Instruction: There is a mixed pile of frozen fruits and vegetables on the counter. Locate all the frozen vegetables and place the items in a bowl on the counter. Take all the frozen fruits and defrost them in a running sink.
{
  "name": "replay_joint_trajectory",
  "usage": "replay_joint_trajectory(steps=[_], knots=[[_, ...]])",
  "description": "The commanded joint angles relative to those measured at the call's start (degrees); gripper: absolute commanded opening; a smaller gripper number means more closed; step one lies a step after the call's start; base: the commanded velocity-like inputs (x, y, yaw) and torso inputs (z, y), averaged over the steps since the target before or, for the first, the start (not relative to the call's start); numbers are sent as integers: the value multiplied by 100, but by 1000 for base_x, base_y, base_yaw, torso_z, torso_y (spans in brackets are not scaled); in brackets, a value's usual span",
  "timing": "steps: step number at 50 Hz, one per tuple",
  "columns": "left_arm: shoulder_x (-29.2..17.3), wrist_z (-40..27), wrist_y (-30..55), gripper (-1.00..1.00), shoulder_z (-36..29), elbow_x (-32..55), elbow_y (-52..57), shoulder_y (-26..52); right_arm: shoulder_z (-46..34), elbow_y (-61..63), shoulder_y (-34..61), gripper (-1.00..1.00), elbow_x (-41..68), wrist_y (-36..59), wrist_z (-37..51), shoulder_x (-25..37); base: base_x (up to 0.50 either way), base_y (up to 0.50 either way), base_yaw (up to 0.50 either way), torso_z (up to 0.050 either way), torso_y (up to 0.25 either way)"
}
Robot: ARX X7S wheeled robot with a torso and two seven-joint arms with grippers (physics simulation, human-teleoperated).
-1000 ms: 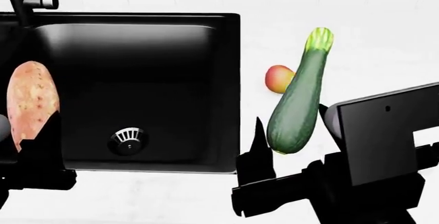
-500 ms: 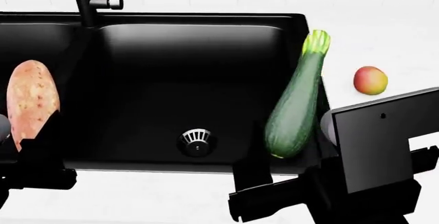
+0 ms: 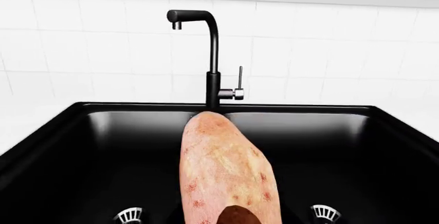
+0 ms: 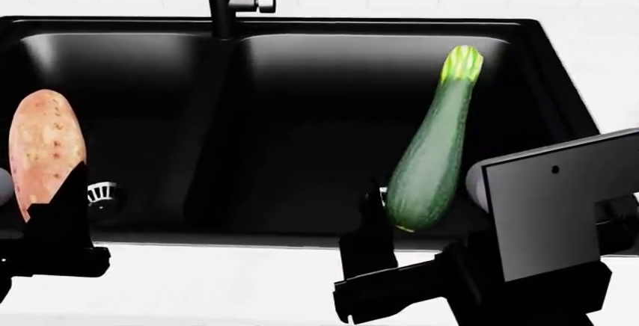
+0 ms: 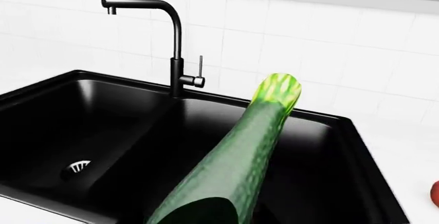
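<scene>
The sink is the largest thing in view: a matte black double basin with a black divider and a tall black faucet rising at its back rim, a small silver lever on the faucet's side. It spreads out beyond and below both grippers. A silver drain strainer sits in the left basin, just beside the left gripper's load in the head view. The white counter runs as a pale strip along the sink's near edge, under both grippers.

The zucchini is long and dark green with faint lighter streaks and a pale yellow-green stem end. The right gripper is closed on its blunt lower end, one dark finger to the left of it and the other behind the camera plate on the right; the zucchini stands up and away from the fingers, leaning slightly, over the right basin.

The sweet potato is oblong and orange-pink with brown-red specks. The left gripper grips its lower end, and it rises nearly upright out of the jaws, over the left basin.

A sliver of the red fruit shows on the counter, well off to the right gripper's right.
</scene>
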State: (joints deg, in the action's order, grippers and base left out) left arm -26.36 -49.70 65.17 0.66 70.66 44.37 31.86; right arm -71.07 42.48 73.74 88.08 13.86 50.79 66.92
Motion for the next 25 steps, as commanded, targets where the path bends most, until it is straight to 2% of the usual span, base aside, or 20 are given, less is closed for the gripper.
replay_joint_trajectory(steps=[1,9,25], knots=[[17,-156,127,-100,-159,57,-95,340,72,-16,35,-100,-2,-38,-116,36,-70,500,0,0,0],[-1,-181,114,-100,-170,102,-93,351,85,5,26,-100,1,-43,-113,34,-84,500,0,1,1],[-34,-189,42,-100,-181,133,-98,337,95,-3,-57,-100,-37,-119,-103,14,-251,500,0,0,0]])
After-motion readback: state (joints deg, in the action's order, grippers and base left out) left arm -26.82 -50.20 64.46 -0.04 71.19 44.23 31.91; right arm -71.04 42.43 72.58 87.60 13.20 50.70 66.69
